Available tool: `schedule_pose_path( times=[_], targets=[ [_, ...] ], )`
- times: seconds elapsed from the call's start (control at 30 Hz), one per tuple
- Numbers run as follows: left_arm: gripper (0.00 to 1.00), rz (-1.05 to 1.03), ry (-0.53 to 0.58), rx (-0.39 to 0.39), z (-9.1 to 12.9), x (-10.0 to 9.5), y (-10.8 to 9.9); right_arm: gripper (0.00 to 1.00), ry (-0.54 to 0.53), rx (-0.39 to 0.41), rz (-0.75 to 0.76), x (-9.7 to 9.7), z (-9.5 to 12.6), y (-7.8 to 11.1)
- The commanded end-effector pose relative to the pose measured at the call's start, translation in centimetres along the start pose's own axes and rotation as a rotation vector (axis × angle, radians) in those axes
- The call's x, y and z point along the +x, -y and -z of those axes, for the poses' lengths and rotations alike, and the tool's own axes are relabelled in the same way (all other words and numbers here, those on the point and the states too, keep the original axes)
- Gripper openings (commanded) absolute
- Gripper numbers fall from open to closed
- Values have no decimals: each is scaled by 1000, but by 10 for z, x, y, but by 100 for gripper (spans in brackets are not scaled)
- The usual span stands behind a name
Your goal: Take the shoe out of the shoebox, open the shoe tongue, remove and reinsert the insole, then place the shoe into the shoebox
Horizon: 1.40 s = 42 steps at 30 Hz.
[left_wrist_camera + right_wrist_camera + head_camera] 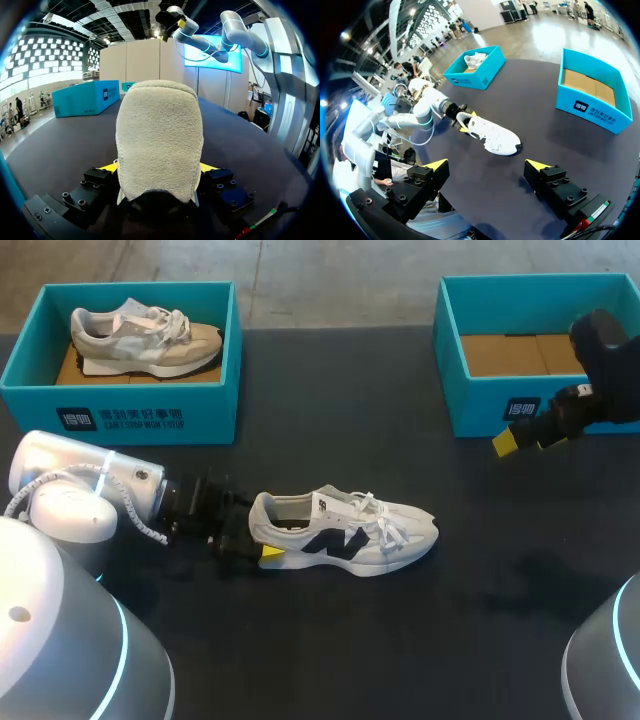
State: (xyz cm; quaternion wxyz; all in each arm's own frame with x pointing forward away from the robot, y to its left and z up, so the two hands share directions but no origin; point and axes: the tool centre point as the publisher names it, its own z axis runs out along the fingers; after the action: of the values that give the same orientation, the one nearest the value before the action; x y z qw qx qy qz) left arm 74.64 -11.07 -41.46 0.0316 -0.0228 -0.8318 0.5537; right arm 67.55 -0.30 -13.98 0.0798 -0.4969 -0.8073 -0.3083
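— Head view: where's your shoe?
— Lying on the bench, heel pinched in your left tool, toe ahead. Left wrist view alone shows the heel's fuzzy, rounded terry. Right tool stands spread, shoe well ahead.

Head view overhead, left wrist view close behind shoe, right wrist view far off, shoe shared

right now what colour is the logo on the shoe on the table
Dark navy logo, on a white shoe; best in head view.
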Motion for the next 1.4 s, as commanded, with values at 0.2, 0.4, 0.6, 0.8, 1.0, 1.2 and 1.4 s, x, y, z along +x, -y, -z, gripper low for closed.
schedule_pose_path(
  times=[0.2, 0.4, 0.6, 0.8, 1.0, 1.2, 1.4],
  targets=[
    [0, 2, -2, -6, -4, -1, -2, 100, 0, 4, 0, 0, -2, -2],
    [0, 2, -2, -6, -4, -1, -2, 100, 0, 4, 0, 0, -2, -2],
    [0, 2, -2, -6, -4, -1, -2, 100, 0, 4, 0, 0, -2, -2],
    [0, 2, -2, -6, -4, -1, -2, 100, 10, 10, -47, 8, -17, -10],
    [0, 2, -2, -6, -4, -1, -2, 100, 76, 57, -118, 26, -49, -24],
    [0, 2, -2, -6, -4, -1, -2, 100, 160, 110, -176, 44, -75, -42],
    [0, 2, -2, -6, -4, -1, -2, 100, 249, 197, -200, 62, -103, -60]
  ],
)
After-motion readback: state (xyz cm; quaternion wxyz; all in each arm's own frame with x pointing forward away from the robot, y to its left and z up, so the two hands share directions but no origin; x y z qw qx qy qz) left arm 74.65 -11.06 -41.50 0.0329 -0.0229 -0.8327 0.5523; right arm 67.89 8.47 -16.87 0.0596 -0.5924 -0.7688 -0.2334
